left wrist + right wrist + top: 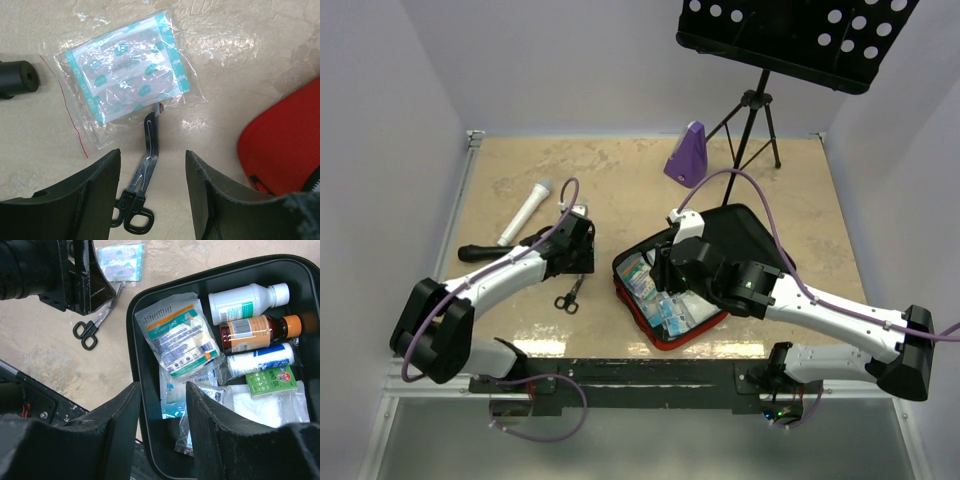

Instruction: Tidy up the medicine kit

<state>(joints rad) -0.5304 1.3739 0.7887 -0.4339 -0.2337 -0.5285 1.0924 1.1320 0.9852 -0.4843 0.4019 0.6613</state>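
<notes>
We see the medicine kit (735,228) lying open right of the scissors (151,135), holding bottles (247,300) and packets (177,335); the right hand (162,385) above it and the left hand (152,152) over the scissors both gape, empty.

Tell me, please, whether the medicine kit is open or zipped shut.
Open: the medicine kit has its lid folded back, with bottles and packets showing inside.
</notes>
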